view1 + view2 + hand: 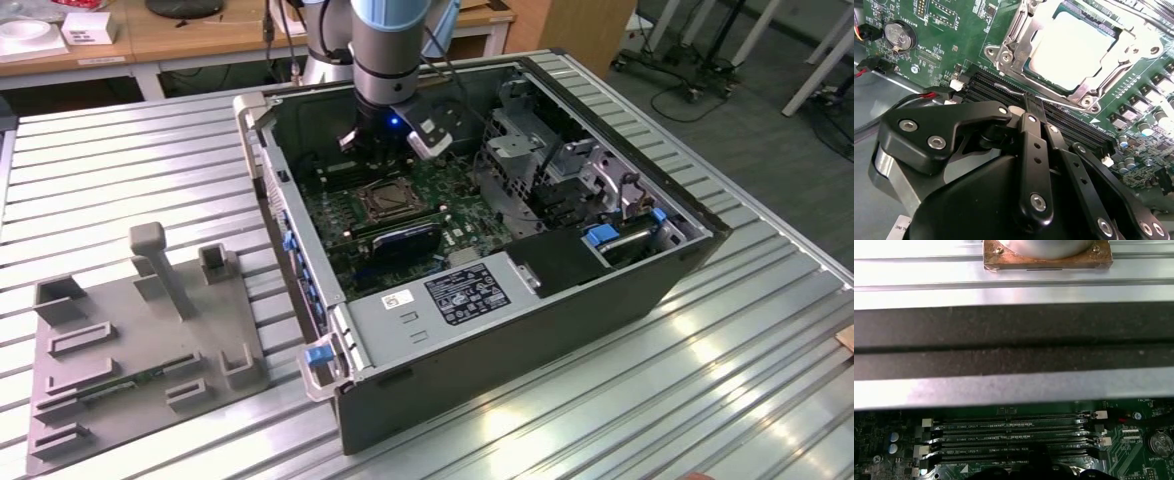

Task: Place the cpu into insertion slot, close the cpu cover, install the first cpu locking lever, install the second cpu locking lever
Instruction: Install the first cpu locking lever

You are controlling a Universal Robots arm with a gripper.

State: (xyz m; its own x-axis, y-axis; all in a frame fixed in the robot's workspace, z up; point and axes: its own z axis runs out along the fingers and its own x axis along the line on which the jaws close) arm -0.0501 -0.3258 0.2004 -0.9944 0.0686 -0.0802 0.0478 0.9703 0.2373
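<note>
One cpu (pixel 1074 47) under cpu cover (pixel 1021 37), just beyond closed gripper (pixel 1029 100).

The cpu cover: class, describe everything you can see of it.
The cpu cover is a thin, silvery metal frame with a cut-out middle. It looks lowered flat around the cpu, whose pale metal top shows through the opening, on the green motherboard beside the black memory slots. The gripper hangs over those slots, apart from it.
</note>
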